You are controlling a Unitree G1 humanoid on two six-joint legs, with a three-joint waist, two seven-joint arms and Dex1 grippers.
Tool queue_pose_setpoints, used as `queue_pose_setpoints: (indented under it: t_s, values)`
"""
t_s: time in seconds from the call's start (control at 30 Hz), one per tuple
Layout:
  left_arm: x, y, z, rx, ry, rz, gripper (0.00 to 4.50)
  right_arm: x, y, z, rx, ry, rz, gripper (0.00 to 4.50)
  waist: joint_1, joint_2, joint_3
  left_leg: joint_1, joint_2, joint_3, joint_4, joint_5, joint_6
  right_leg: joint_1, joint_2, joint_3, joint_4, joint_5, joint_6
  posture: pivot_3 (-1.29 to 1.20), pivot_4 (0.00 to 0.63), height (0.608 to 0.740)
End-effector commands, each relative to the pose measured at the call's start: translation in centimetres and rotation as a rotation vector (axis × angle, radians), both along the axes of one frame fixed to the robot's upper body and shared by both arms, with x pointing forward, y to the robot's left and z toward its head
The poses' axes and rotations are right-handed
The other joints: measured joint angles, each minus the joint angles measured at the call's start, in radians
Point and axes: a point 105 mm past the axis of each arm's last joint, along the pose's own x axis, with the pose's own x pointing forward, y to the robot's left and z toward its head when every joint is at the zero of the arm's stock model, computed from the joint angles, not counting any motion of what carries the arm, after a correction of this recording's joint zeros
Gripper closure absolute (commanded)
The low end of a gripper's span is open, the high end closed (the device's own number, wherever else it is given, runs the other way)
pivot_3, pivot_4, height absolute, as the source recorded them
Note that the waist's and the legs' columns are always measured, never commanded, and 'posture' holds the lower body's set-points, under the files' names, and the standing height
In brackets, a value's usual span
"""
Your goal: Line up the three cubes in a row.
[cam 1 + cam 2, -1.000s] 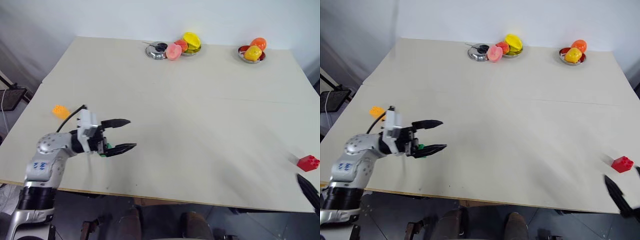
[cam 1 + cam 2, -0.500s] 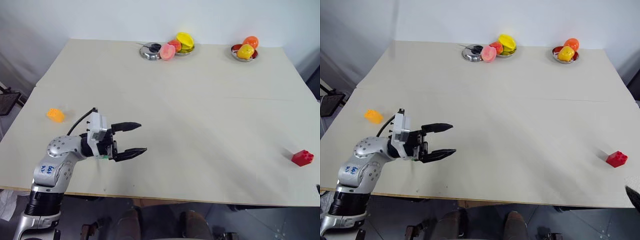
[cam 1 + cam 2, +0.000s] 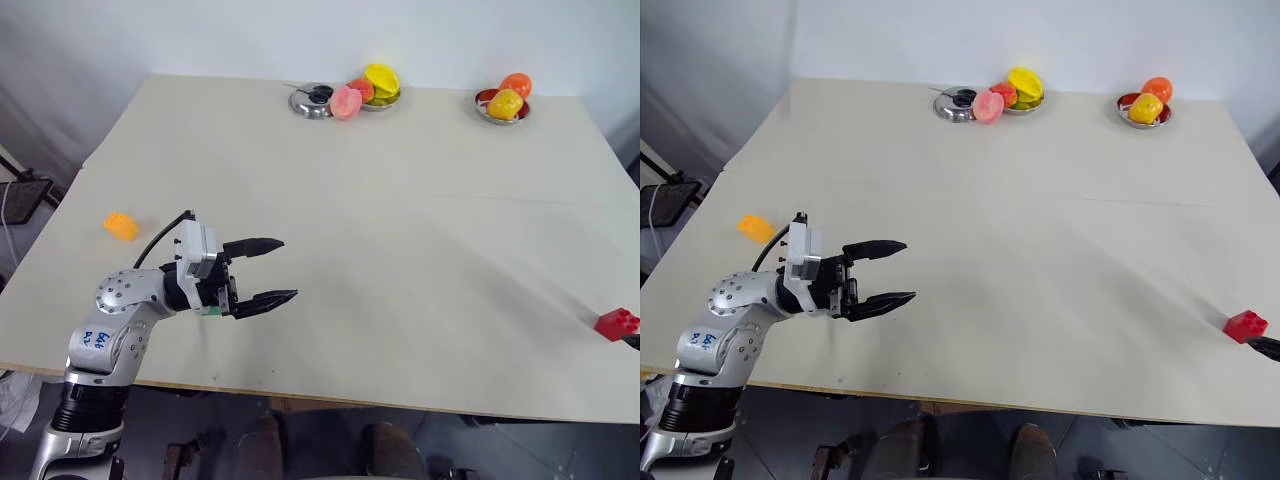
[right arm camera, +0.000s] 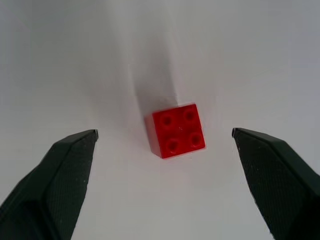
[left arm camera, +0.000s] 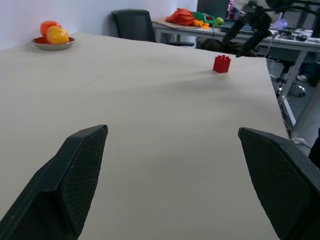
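Though mostly cut off, right gripper (image 4: 162, 145) spread around red cube (image 4: 178, 130); green cube hidden.

Glossy plastic red cube (image 4: 177, 130) on smooth matt table (image 3: 400, 260).

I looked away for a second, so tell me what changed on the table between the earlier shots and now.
The right claw has swung toward the red cube at the table's right edge and now hovers over it, jaws open on either side, not touching. Nothing was gripped or released. The left claw stayed open over the table near the front; the red cube, orange-yellow cube and fruit bowls did not move.
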Motion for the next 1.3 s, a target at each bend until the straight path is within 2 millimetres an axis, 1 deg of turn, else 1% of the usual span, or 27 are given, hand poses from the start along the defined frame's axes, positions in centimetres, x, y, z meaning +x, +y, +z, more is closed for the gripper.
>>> queue_pose_setpoints:
  t_s: [0.03, 0.2, 0.33, 0.47, 0.5, 0.67, 0.73, 0.83, 0.9, 1.0, 1.03, 1.13, 1.2, 1.3]
  values:
    - [-0.5, 0.3, 1.0, 0.003, -0.043, -0.004, 0.09, 0.4, -0.4, 0.0, -0.024, 0.055, 0.034, 0.00, -0.004, 0.000, 0.000, 0.000, 0.000, 0.000, 0.000, 0.000, 0.000, 0.000, 0.000, 0.000, 0.000, 0.000, 0.000, 0.00, 0.150, 0.740]
    - [-0.7, 0.4, 1.0, 0.004, -0.041, -0.010, 0.09, 2.1, -0.4, -0.6, -0.041, 0.073, 0.049, 0.00, -0.017, 0.001, 0.000, 0.000, 0.000, 0.000, 0.002, 0.000, 0.000, 0.000, 0.000, 0.001, 0.001, 0.000, 0.000, 0.00, 0.150, 0.740]
    - [-1.3, 0.1, 0.8, 0.014, -0.061, -0.082, 0.09, 3.2, 0.0, -1.3, -0.028, 0.088, 0.068, 0.00, -0.017, 0.001, 0.000, 0.000, 0.000, 0.000, 0.002, 0.000, 0.000, 0.000, 0.000, 0.001, 0.001, 0.000, 0.000, 0.00, 0.150, 0.740]
    - [-1.8, -0.2, 0.4, 0.024, -0.067, -0.149, 0.00, 3.4, 0.1, -1.9, -0.021, 0.129, 0.077, 0.90, -0.015, 0.001, 0.000, 0.000, 0.000, 0.001, 0.003, 0.000, 0.000, 0.000, 0.000, 0.001, 0.001, 0.000, 0.000, 0.00, 0.150, 0.740]
    - [-1.8, -0.2, 0.3, 0.027, -0.066, -0.157, 0.00, 3.5, 0.1, -2.0, -0.021, 0.133, 0.075, 1.32, -0.015, 0.001, 0.000, -0.001, 0.000, 0.001, 0.003, 0.000, 0.000, 0.000, 0.000, 0.001, 0.001, 0.000, 0.000, 0.00, 0.150, 0.740]
    - [-1.7, -0.5, 0.1, 0.031, -0.076, -0.183, 0.00, 3.5, -0.1, -2.2, -0.055, 0.167, 0.091, 3.01, -0.017, 0.001, 0.000, 0.000, 0.000, 0.001, 0.003, 0.000, 0.000, 0.000, 0.000, 0.001, 0.002, 0.000, 0.000, 0.00, 0.150, 0.740]
    - [-1.7, -0.5, 0.0, 0.029, -0.083, -0.178, 0.00, 4.0, 0.0, -1.9, -0.054, 0.152, 0.091, 3.02, -0.017, 0.001, 0.000, 0.000, 0.000, 0.001, 0.003, 0.000, 0.000, 0.000, 0.000, 0.001, 0.002, 0.000, 0.000, 0.00, 0.150, 0.740]
    - [-1.8, -0.6, -0.3, 0.028, -0.086, -0.174, 0.00, 4.8, 0.8, -1.3, -0.040, 0.113, 0.142, 3.02, -0.017, 0.001, 0.000, 0.000, 0.000, 0.001, 0.003, 0.000, 0.000, 0.000, 0.000, 0.001, 0.002, 0.000, 0.000, 0.00, 0.150, 0.740]
    - [-1.8, -0.4, -0.5, 0.023, -0.082, -0.155, 0.00, 5.7, 3.8, -0.6, -0.029, 0.088, 0.345, 3.02, -0.019, 0.001, 0.000, 0.000, 0.000, 0.001, 0.003, 0.000, 0.000, 0.000, 0.000, 0.001, 0.002, 0.000, 0.000, 0.00, 0.150, 0.740]
    - [-1.7, -0.2, -0.7, 0.019, -0.076, -0.134, 0.00, 6.9, 7.3, 0.5, -0.001, 0.060, 0.523, 3.02, -0.028, 0.001, 0.000, 0.000, 0.000, 0.001, 0.003, 0.000, -0.001, 0.000, 0.000, 0.002, 0.003, 0.000, 0.000, 0.00, 0.150, 0.740]
    - [-1.5, -0.1, -0.9, 0.016, -0.071, -0.119, 0.00, 8.1, 9.8, 1.2, 0.014, 0.048, 0.594, 3.02, -0.029, 0.002, 0.001, 0.000, 0.000, 0.001, 0.004, 0.000, -0.001, 0.000, 0.000, 0.002, 0.003, 0.000, 0.000, 0.00, 0.150, 0.740]
    - [-1.3, 0.0, -1.1, 0.008, -0.067, -0.095, 0.00, 9.5, 15.4, 2.1, 0.031, 0.049, 0.741, 3.02, -0.041, 0.002, 0.001, 0.000, 0.001, 0.001, 0.006, 0.000, -0.001, -0.001, 0.000, 0.003, 0.005, 0.000, 0.000, 0.00, 0.150, 0.740]
    - [-1.2, 0.0, -1.1, 0.005, -0.067, -0.089, 0.00, 9.8, 17.5, 2.0, 0.024, 0.060, 0.796, 3.02, -0.038, 0.002, 0.001, 0.000, 0.001, 0.000, 0.006, 0.000, -0.001, -0.001, 0.000, 0.002, 0.006, 0.000, 0.000, 0.00, 0.150, 0.740]
    - [-1.0, 0.0, -1.2, 0.002, -0.065, -0.083, 0.00, 10.0, 19.3, 1.7, 0.000, 0.069, 0.856, 3.02, -0.014, 0.002, 0.001, -0.002, 0.001, 0.000, 0.007, -0.002, 0.000, -0.002, 0.000, 0.002, 0.005, 0.000, 0.000, 0.00, 0.150, 0.740]
